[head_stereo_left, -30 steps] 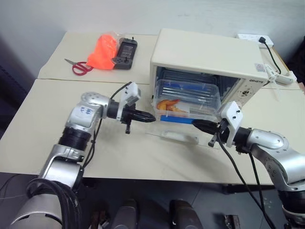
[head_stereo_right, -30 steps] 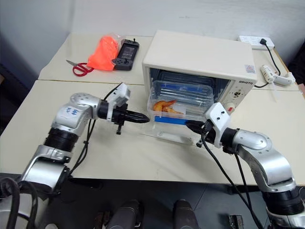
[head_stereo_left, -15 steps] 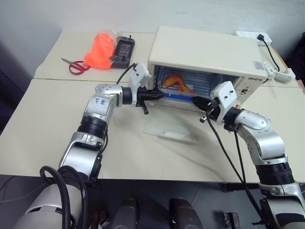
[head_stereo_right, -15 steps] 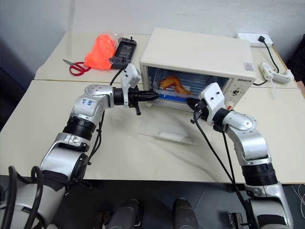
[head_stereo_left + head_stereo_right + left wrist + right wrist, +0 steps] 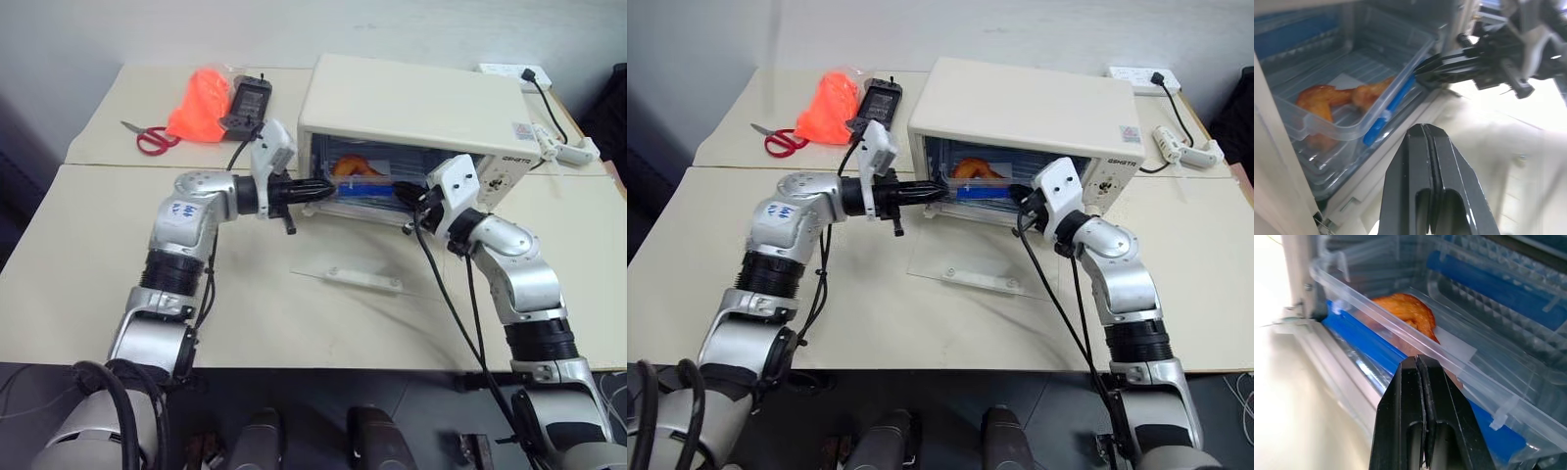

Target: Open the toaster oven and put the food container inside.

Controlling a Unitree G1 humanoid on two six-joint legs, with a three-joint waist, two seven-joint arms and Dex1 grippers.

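Observation:
The cream-white toaster oven point(image 5: 411, 103) stands with its glass door point(image 5: 333, 257) dropped flat onto the table, white bar handle point(image 5: 364, 280) nearest me. The clear food container point(image 5: 1352, 107) with blue clip strips and orange food sits inside the oven cavity. My left gripper point(image 5: 328, 188) is shut and empty, its tip at the left side of the oven mouth. At the right side of the mouth my right gripper point(image 5: 415, 196) is shut too, its tip point(image 5: 1417, 360) against the container's near wall above the blue strip point(image 5: 1361, 345).
An orange plastic bag point(image 5: 196, 103), red scissors point(image 5: 145, 137) and a black device point(image 5: 247, 100) lie at the back left. A power strip point(image 5: 509, 73) and a white plug point(image 5: 573, 147) with a black cable sit right of the oven.
The container, which stuck out of the oven mouth a second ago, now sits inside. Both shut grippers have risen and closed in on the opening.

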